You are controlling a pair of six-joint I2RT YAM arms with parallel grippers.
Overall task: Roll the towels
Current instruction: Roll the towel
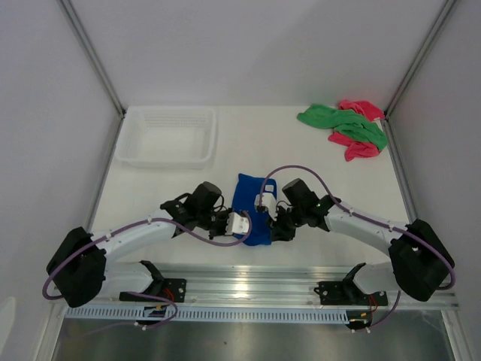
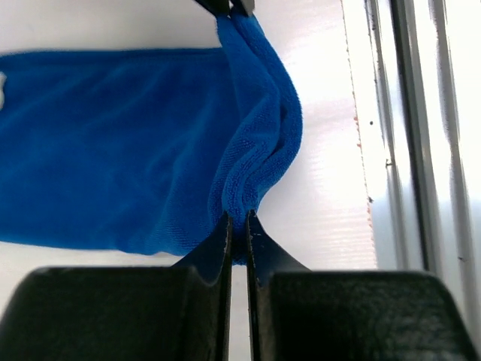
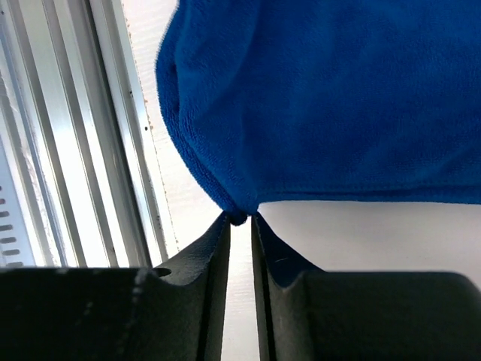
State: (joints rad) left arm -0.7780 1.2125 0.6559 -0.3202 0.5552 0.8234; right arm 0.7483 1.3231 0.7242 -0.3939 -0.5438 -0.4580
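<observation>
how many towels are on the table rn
3. The blue towel lies near-centre, pinched by the left end effector and right end effector. The green towel and pink towel are heaped together in the far right corner; the heap could hide more.

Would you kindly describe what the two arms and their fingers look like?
The left arm and right arm have white links, black joint housings and black bases. A purple cable loops along each. The fingers are matte black wedges tapering to thin tips.
</observation>
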